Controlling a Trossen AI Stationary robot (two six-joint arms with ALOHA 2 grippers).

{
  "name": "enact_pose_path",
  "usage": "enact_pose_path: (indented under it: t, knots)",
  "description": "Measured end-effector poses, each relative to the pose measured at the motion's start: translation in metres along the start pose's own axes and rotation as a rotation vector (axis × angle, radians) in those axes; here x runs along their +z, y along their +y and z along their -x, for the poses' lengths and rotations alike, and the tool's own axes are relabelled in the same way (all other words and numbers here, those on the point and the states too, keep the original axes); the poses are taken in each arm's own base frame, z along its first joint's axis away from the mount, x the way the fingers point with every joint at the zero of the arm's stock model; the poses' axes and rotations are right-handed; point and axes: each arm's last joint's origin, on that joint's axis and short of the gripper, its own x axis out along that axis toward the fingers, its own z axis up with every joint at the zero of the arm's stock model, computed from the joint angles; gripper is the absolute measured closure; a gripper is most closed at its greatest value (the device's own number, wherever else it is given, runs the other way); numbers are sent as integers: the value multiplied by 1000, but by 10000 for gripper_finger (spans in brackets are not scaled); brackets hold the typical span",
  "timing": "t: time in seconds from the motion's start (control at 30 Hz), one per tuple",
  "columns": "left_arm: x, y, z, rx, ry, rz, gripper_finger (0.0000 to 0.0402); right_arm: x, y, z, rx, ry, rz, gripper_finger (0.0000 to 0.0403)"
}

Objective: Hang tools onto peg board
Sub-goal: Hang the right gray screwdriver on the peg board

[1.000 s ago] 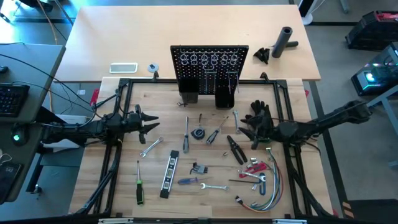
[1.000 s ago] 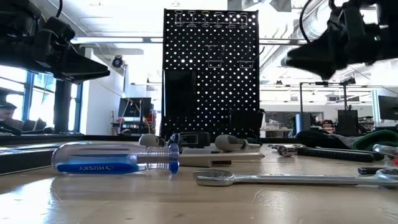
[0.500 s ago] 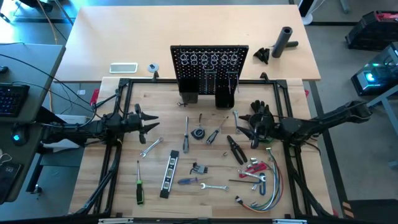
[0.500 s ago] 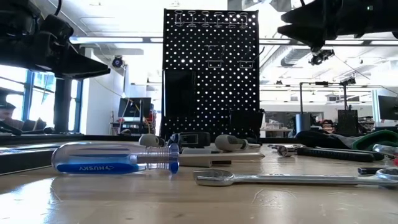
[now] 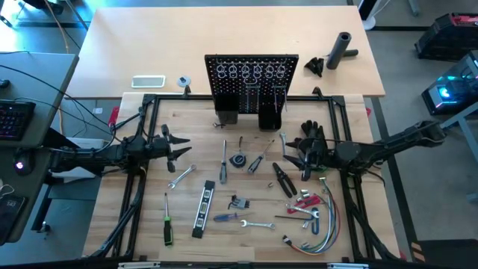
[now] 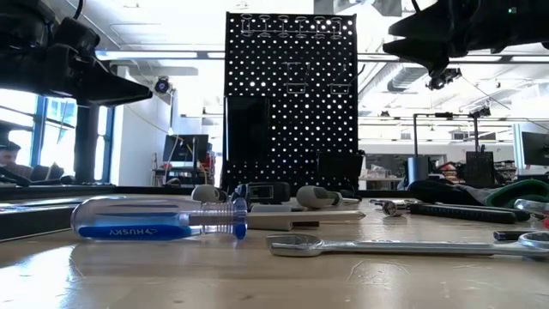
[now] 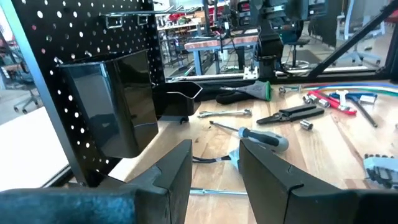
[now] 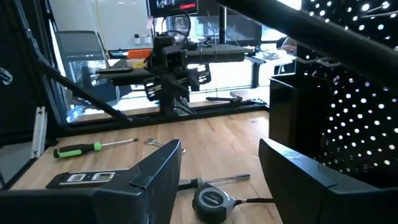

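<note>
The black peg board [image 5: 252, 75] stands upright at the table's far edge, with ring hooks along its top. Tools lie flat on the wood: a green-handled screwdriver [image 5: 167, 226], a black-yellow level [image 5: 203, 209], black pliers [image 5: 283, 179], silver wrenches [image 5: 181, 176], a blue-handled screwdriver [image 6: 159, 219] and a red-handled tool [image 5: 306, 202]. My left gripper [image 5: 184, 149] hovers open at the table's left, pointing level toward the middle. My right gripper [image 5: 287, 159] hovers open at the right, above the pliers. Neither has anything between its fingers.
A bundle of coloured wires [image 5: 320, 233] lies at the near right, and a black glove [image 5: 314, 134] lies beside the right arm. A tape measure [image 5: 238, 160] sits mid-table. A black cylinder [image 5: 340, 49] and a small white device [image 5: 148, 81] lie on the far desk.
My right gripper has risen well clear of the table and edged slightly toward the table's middle, and is still moving slowly. It stays level. The tools have not moved.
</note>
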Motion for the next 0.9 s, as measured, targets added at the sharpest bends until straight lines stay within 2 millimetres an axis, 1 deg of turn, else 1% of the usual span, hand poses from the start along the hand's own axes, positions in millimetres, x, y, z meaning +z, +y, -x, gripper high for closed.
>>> enact_pose_path:
  t: [0.23,0.5,0.63,0.77,0.9]
  knots:
    - [0,0,0,-1,0,91,276,2,1,0,7,-16,-1,188]
    - [1,0,0,0,-9,98,276,2,1,0,7,-15,-5,188]
    - [2,0,0,0,-23,145,276,2,1,0,7,-15,-5,189]
    - [2,0,0,0,-22,153,276,2,1,0,7,-16,0,189]
    - [2,0,0,0,-21,152,276,7,1,0,6,-67,23,189]
